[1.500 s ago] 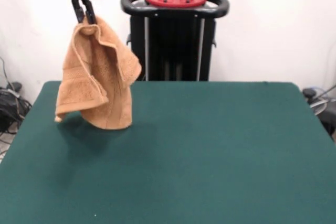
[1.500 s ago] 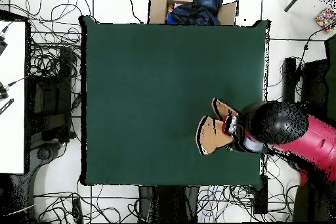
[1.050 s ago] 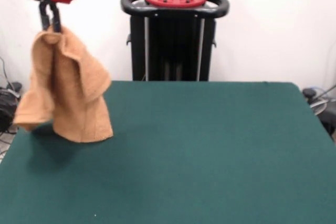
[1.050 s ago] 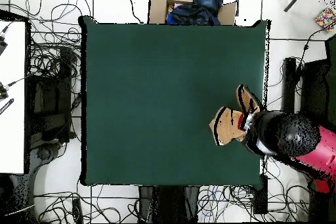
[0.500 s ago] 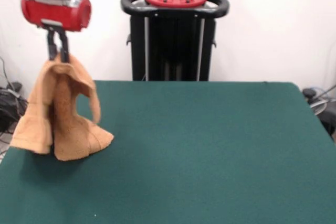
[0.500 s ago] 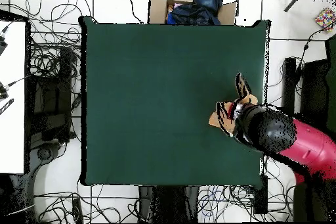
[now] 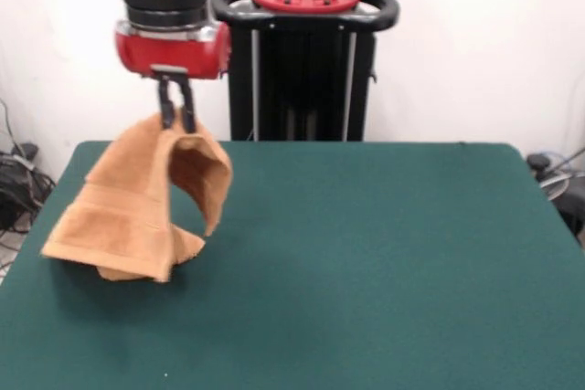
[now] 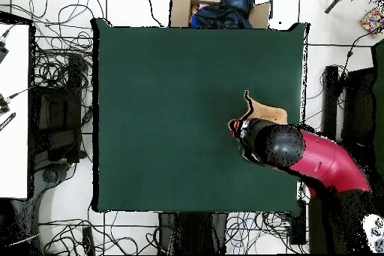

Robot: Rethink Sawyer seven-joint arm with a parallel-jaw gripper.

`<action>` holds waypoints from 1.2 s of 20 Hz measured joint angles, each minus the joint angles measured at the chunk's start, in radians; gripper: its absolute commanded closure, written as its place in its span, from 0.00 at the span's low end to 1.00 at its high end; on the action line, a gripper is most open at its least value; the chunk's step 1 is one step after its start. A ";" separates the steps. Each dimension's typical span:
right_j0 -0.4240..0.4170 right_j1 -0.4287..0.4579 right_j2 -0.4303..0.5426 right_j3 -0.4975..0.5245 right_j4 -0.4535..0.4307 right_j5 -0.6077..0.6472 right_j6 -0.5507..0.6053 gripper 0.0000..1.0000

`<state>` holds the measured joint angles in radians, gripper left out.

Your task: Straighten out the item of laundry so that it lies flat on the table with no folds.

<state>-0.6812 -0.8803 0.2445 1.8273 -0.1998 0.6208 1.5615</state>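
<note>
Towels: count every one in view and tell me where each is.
1. The towel hangs pinched at its top in the gripper, its lower part resting on the table near the front view's left edge. The overhead view shows no other; the arm hides part of it.

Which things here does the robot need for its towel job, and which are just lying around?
For the job:
- orange-tan towel, hanging crumpled, lower part on the table
- end effector, shut on the towel's top
- green table

Just lying about:
- cardboard box of dark clothes beyond the table
- tangled cables on the floor
- white desk at the side
</note>
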 measured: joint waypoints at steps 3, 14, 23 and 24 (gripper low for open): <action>0.025 0.011 0.002 0.027 0.016 -0.019 0.000 1.00; 0.040 0.022 0.090 0.151 0.137 -0.064 0.000 1.00; 0.103 0.087 0.156 0.252 0.178 -0.244 0.000 1.00; 0.108 0.091 0.158 0.257 0.181 -0.253 0.000 1.00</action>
<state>-0.5735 -0.7895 0.4027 2.0845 -0.0186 0.3678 1.5615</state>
